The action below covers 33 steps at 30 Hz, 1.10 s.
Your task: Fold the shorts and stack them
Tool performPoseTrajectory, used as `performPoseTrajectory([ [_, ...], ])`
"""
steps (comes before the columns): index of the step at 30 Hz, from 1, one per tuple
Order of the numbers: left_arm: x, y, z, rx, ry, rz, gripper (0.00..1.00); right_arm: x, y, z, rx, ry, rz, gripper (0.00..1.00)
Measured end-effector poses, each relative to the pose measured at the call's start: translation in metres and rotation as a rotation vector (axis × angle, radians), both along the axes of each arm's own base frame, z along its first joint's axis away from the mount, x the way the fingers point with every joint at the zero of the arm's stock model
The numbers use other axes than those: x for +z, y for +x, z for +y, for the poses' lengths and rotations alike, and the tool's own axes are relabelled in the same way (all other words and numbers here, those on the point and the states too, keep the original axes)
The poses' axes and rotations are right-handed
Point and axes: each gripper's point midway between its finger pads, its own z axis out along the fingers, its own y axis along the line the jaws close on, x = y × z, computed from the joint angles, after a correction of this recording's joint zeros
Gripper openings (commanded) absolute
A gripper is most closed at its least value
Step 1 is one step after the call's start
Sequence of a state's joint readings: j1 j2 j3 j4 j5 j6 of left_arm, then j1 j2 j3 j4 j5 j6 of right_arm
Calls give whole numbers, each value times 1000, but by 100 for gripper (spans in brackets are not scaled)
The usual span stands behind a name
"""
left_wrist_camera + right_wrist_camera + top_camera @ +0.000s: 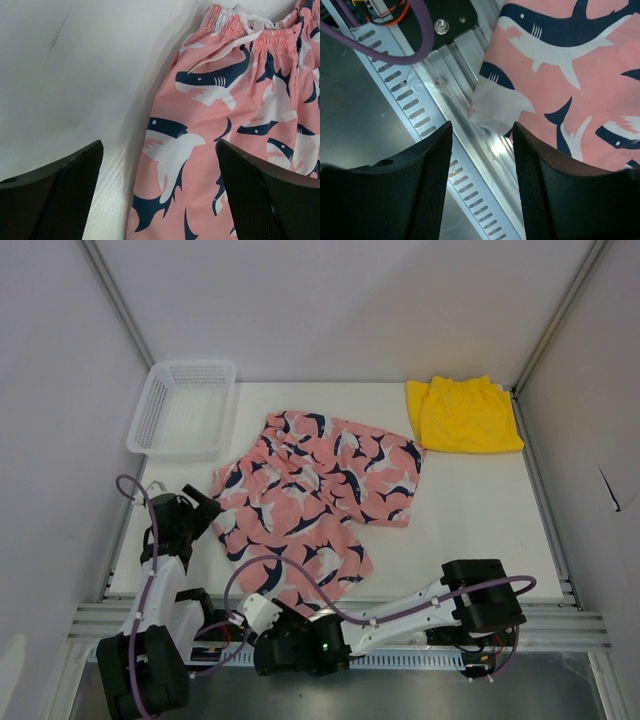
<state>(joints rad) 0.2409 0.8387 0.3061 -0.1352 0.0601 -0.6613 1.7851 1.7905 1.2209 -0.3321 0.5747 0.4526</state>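
Note:
The pink shorts (pixel 310 500) with navy-and-white sharks lie spread flat mid-table, waistband (pixel 260 37) and white drawstring showing in the left wrist view. My left gripper (pixel 205 508) is open wide at their left edge; that edge (pixel 145 200) runs between its fingers (pixel 55 200). My right gripper (pixel 268 602) hangs open over the near rail. A hem corner of the pink shorts (pixel 495 107) sits just at its fingertips (pixel 437 150), with nothing gripped. The yellow shorts (pixel 462 415) lie folded at the back right.
A white mesh basket (pixel 185 405) stands at the back left corner. A slotted aluminium rail (pixel 470 170) runs along the table's near edge under my right gripper, with purple cables (pixel 395 50) beside it. Grey walls enclose the table on three sides.

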Motion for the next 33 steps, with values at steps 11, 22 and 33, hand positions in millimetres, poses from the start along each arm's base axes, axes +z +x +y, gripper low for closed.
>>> performPoseTrajectory([
  [11, 3, 2, 0, -5, 0, -14, 97, -10, -8, 4, -38, -109, -157, 57],
  [22, 4, 3, -1, -9, -2, -20, 97, -25, 9, -20, -93, -224, -266, 63],
  [33, 4, 4, -2, -12, -4, -23, 96, -32, 13, -23, -103, -248, -295, 69],
])
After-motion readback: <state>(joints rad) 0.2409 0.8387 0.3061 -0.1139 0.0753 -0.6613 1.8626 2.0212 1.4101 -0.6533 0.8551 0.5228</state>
